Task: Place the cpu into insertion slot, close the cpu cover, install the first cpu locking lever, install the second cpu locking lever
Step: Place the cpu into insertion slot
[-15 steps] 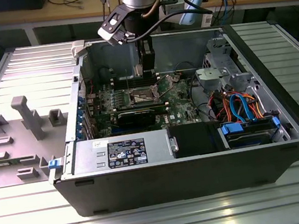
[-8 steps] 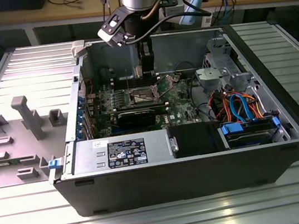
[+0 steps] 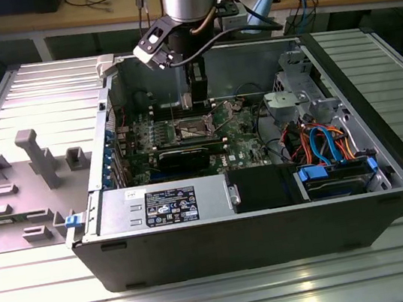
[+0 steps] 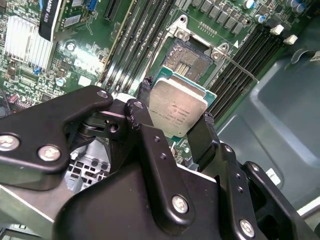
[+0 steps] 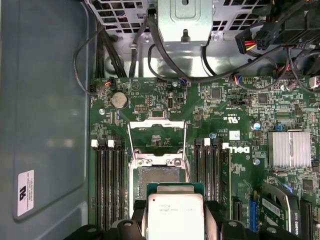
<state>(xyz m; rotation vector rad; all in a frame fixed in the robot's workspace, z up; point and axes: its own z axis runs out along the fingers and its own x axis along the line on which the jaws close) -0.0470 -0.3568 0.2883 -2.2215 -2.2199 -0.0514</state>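
Note:
My gripper [image 4: 175,119] is shut on the cpu [image 4: 177,111], a small square chip with a silver-grey top, its black fingers [image 4: 142,97] clamping two opposite edges. The chip hangs above the motherboard, just short of the insertion slot [image 4: 187,59]; the slot's dark centre lies bare. In the first wrist view the cpu [image 5: 175,212] overlaps the near edge of the insertion slot [image 5: 159,177]. The cpu cover [image 5: 156,122] stands swung back beyond the slot, thin wire levers [image 5: 186,142] raised beside it. In the exterior view the gripper [image 3: 195,105] reaches down inside the open computer case [image 3: 385,161].
Memory slots [image 5: 107,185] flank the socket on both sides. A black graphics card [image 3: 187,157], power supply [image 3: 164,202], drive cage [image 3: 300,98] and coloured cables [image 3: 321,140] crowd the case. A finned heat sink [image 5: 289,148] sits nearby. A grey fixture tray [image 3: 30,169] lies at the exterior view's left.

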